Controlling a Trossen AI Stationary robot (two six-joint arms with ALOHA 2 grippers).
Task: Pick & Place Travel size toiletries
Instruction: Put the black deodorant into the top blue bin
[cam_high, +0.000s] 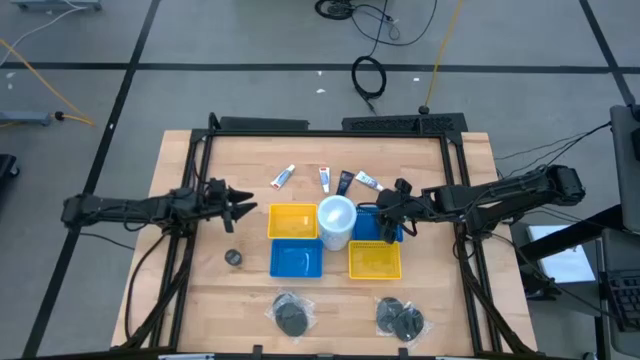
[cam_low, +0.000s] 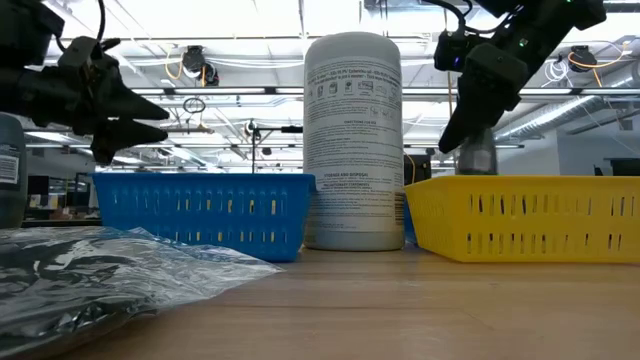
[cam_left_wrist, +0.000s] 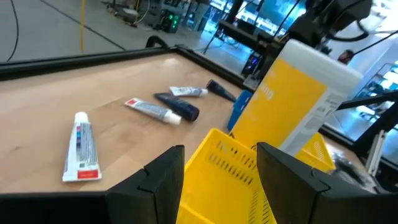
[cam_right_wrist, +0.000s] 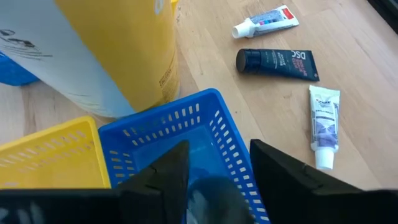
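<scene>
Right gripper (cam_high: 393, 212) jaws apart over the right-side blue basket (cam_right_wrist: 186, 134), a grey round tin (cam_right_wrist: 208, 200) below between its fingers, grip unclear. Left gripper (cam_high: 243, 208) half open, empty, left of the yellow basket (cam_high: 292, 221). Big white tub (cam_high: 336, 222) stands between baskets; tubes (cam_high: 325, 179) lie far side, wrapped dark pieces (cam_high: 292, 316) near edge.

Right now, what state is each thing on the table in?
left gripper: open, empty, left of a yellow basket.
right gripper: above a blue basket, grey round item under it, grip unclear.
white tub: upright among the baskets.
tubes: lying flat on the table.
grey tin: on the table, untouched.
wrapped dark pieces: lying in clear wrap.
</scene>
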